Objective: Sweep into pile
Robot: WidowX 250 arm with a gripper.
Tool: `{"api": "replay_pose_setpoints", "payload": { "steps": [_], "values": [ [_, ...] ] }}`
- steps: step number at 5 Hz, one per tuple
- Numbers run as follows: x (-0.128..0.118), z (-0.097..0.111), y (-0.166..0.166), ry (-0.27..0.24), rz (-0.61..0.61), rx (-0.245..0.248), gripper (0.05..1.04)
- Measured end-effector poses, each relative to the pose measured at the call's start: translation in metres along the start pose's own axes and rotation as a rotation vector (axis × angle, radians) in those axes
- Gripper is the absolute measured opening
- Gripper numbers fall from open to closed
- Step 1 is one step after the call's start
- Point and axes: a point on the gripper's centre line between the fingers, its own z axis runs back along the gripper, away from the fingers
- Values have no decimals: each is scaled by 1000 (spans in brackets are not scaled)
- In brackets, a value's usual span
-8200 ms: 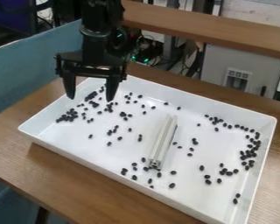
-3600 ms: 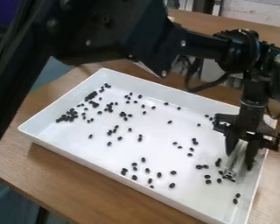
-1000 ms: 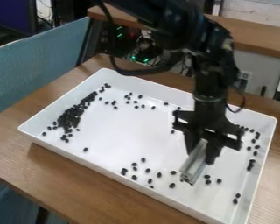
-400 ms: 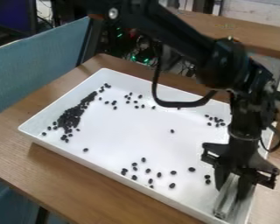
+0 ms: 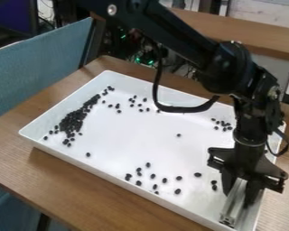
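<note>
The gripper (image 5: 240,198) pinches one metal bar (image 5: 234,206) between its two fingers, both now near the five o'clock corner of the one white tray (image 5: 123,140); earlier they were closer to its centre. At eleven o'clock from the bar lie two dark beans (image 5: 214,182), then another. About a dozen lie at six o'clock; the ten o'clock pile (image 5: 73,120) is too dense to count.

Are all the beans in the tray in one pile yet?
No, a dense pile lies along the left side, but loose beans are scattered near the front edge of the tray.
</note>
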Motion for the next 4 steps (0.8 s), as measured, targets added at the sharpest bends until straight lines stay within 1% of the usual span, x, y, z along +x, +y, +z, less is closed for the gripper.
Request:
{"api": "replay_pose_setpoints", "payload": {
  "steps": [1,2,3,4],
  "values": [
    [0,0,27,31,7,50,385],
    [-7,6,67,57,-28,110,385],
    [-17,18,131,83,35,122,385],
    [-26,35,174,78,77,146,385]
  ]
}}
